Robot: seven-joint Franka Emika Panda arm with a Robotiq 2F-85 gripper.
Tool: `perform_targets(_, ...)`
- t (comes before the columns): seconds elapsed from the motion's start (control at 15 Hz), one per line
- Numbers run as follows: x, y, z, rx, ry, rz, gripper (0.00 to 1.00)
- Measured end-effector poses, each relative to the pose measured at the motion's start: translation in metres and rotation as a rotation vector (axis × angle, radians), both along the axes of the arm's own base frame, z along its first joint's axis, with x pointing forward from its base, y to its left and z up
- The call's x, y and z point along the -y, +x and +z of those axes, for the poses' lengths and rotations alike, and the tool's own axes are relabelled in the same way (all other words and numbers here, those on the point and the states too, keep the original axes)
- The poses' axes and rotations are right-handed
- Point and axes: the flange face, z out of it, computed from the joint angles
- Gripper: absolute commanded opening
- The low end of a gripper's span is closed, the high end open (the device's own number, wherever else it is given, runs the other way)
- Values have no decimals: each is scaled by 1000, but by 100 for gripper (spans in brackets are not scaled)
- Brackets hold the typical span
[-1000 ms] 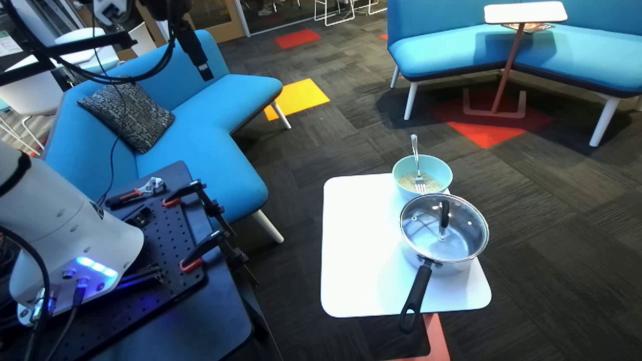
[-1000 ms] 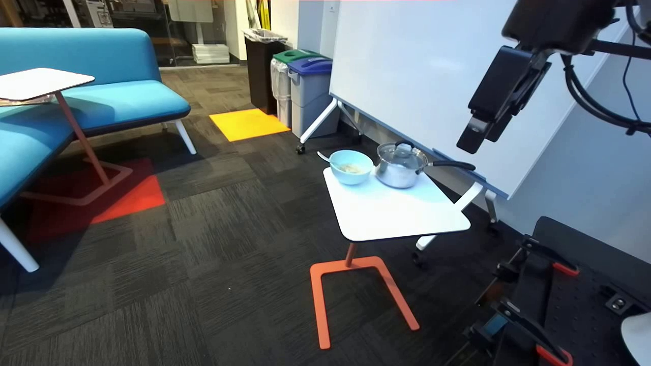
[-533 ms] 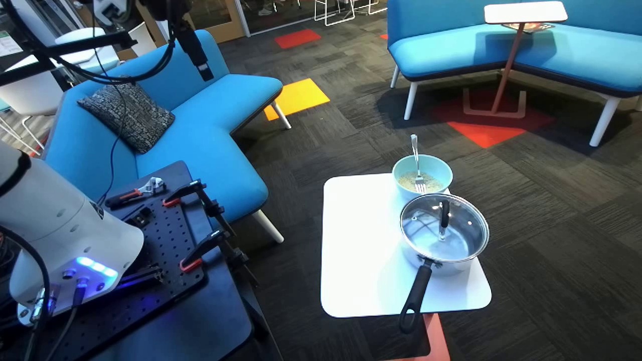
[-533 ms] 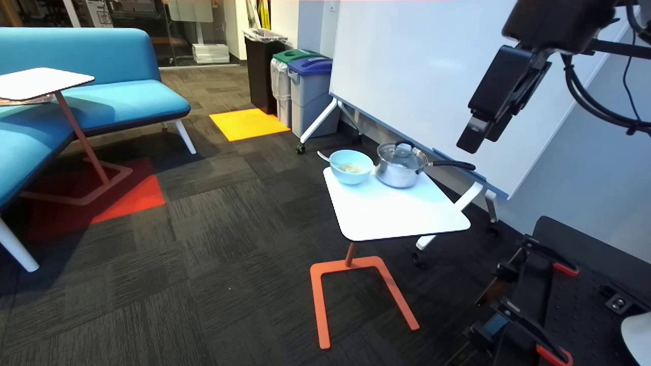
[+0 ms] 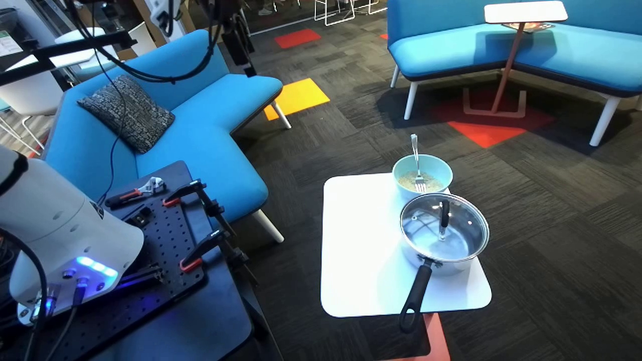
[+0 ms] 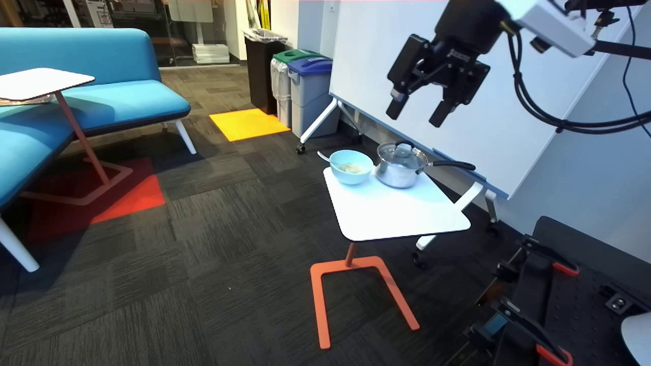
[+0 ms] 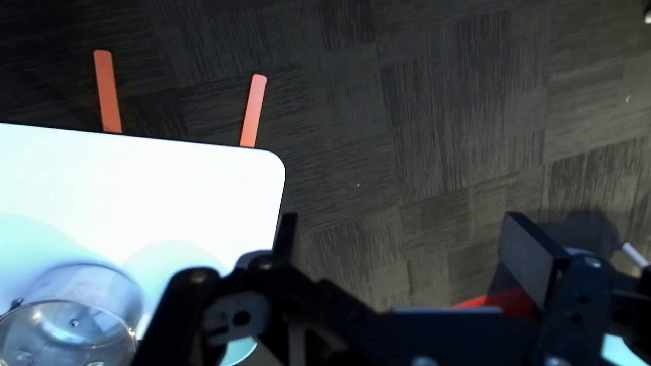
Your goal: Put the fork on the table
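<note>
Lower than the empty, wide-spread end effector [image 6: 414, 118], the fork [image 5: 416, 159] leans in a pale bowl [image 6: 351, 178] on the counter [image 5: 358, 240], so lifting and placing both seem undone.

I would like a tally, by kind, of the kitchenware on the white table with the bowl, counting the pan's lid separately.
Bowl: 1
Fork: 1, leaning in the bowl
Pan: 1
Lid: 1, on the pan
Total carried by the white table: 4

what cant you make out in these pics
Pale bowl: mostly behind the gripper, wrist view.
Lidded pan: cut off at left and bottom, wrist view.
Bowl contents: too small to identify, both exterior views.
Fork: tines too small to tell, in an exterior view.
</note>
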Motion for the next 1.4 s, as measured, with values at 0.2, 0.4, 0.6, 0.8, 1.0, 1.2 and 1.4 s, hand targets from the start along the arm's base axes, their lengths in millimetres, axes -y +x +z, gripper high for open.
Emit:
perform_targets(0.2, 29, 51, -21, -4, 23, -170, 100)
perform_targets(0.4, 62, 97, -50, -38, 47, -338, 100)
perform_targets(0.6, 95, 133, -79, -77, 62, -504, 100)
perform_targets(0.8, 115, 157, -107, -111, 64, -650, 100)
perform_targets(1.0, 112, 166, -116, -119, 64, -677, 100)
perform_targets(1.2, 111, 167, -115, -118, 72, -688, 100)
perform_targets(1.4, 126, 181, -119, -143, 111, -835, 100)
